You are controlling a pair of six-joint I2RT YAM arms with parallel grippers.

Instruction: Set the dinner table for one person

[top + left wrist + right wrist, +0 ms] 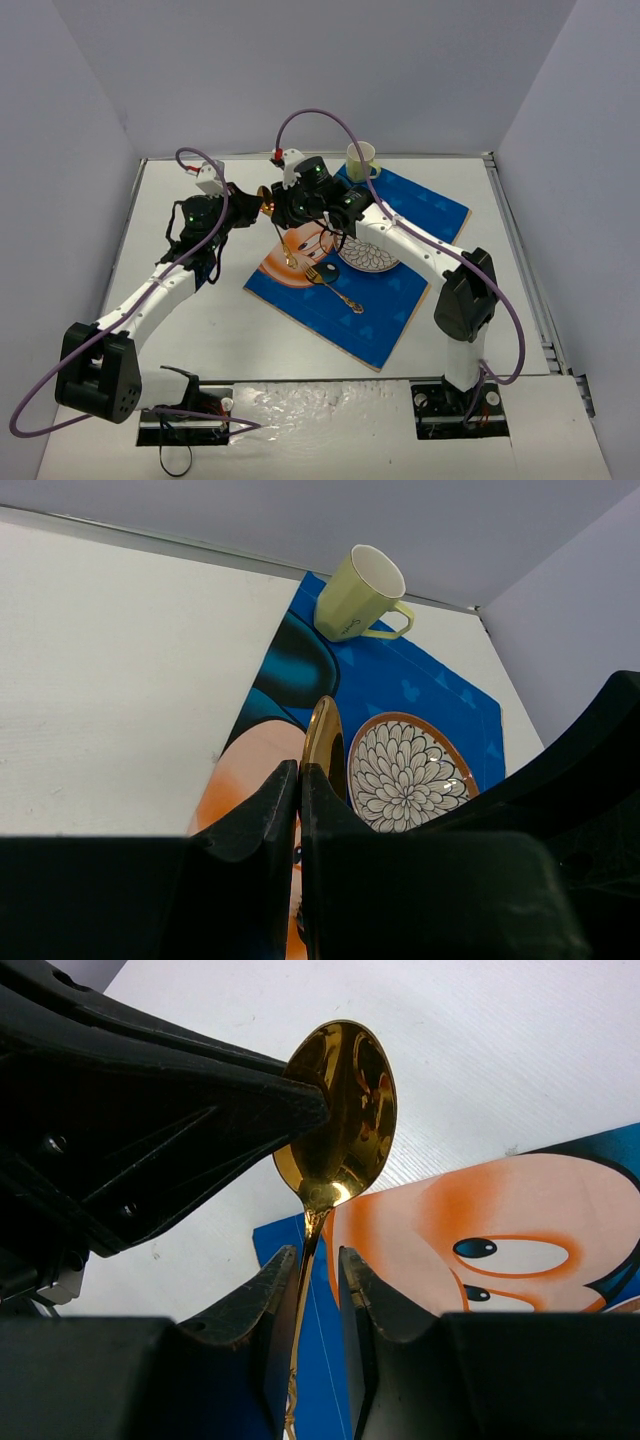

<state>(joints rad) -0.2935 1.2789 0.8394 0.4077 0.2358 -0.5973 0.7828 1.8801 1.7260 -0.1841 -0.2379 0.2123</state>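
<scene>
A gold spoon (267,204) hangs above the left edge of the blue mouse placemat (400,300), bowl up and handle down. My left gripper (256,208) is shut on the edge of the spoon's bowl (324,742). My right gripper (290,222) straddles the spoon's handle just below the bowl (340,1110). Its jaws stand slightly apart, with a gap on one side of the handle. The white dinner table (200,320) lies below. A flower-patterned plate (368,257) and a pale yellow-green mug (360,158) sit on the placemat.
A gold fork (335,287) lies on the placemat in front of the plate. The mug stands at the mat's far corner, near the back wall. Grey walls close in the table on three sides.
</scene>
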